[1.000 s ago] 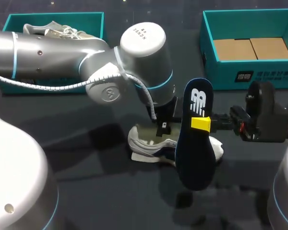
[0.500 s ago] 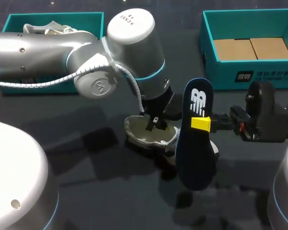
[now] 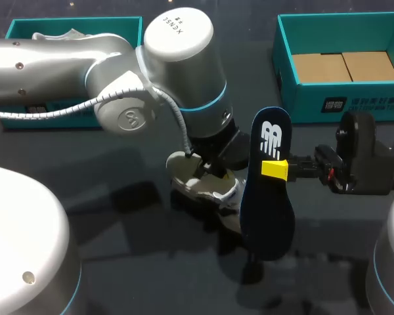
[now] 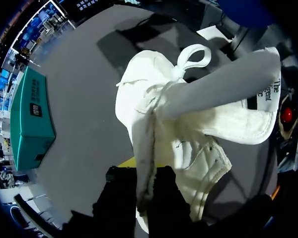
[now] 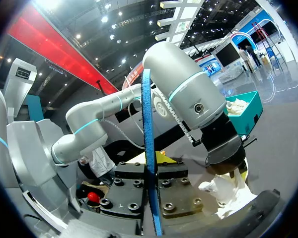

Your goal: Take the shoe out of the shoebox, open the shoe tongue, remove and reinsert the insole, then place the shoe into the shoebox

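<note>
Shoe pinched in left gripper, insole pinched in right gripper.
My left gripper (image 4: 145, 173) is closed on the white shoe (image 3: 207, 191), with the collar fabric squeezed between both fingers. The shoe sits tilted at mid worktop (image 3: 118, 216), opening up; I can't tell if it is touching the surface. My right gripper (image 3: 276, 168) is clamped narrow on the dark blue insole (image 3: 268, 203), which stands upright just beside the shoe on its right. Two teal shoeboxes sit well behind: left shoebox (image 3: 26, 29), right shoebox (image 3: 295, 92).

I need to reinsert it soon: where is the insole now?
In the head view, the insole is held upright right of centre in the right pincer, just right of the shoe.
</note>
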